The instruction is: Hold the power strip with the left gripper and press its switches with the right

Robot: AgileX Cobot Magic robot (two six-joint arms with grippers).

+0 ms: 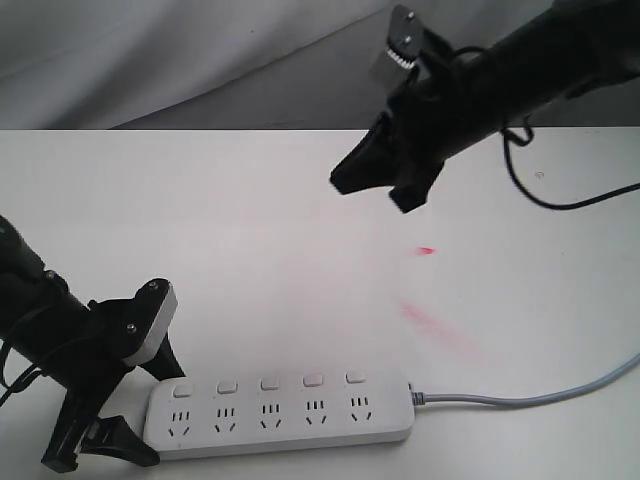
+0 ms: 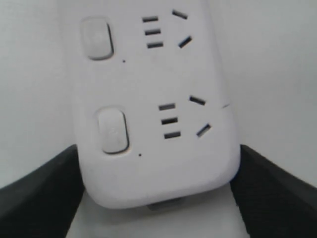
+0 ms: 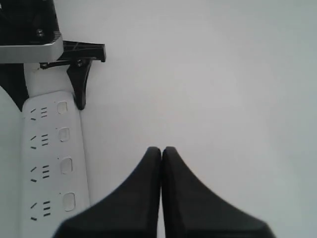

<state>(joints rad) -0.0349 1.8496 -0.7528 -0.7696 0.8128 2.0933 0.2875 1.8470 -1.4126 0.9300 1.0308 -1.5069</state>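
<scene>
The white power strip [image 1: 280,415] lies along the table's near edge, its grey cord [image 1: 520,398] running off right. Its row of square switches [image 1: 269,383] faces up. My left gripper [image 1: 155,415] straddles the strip's left end, one black finger [image 1: 168,362] behind it and one in front. In the left wrist view both fingers [image 2: 44,193] press against the sides of the power strip [image 2: 158,99], by the end switch [image 2: 113,130]. My right gripper [image 1: 345,180] hangs high above the table's middle, shut and empty [image 3: 161,151], with the power strip [image 3: 49,158] off to its side.
Red smears [image 1: 435,325] and a small red spot [image 1: 427,250] mark the white table between the right gripper and the strip. A black cable [image 1: 540,195] loops down from the right arm. The table's far edge [image 1: 200,130] meets grey cloth.
</scene>
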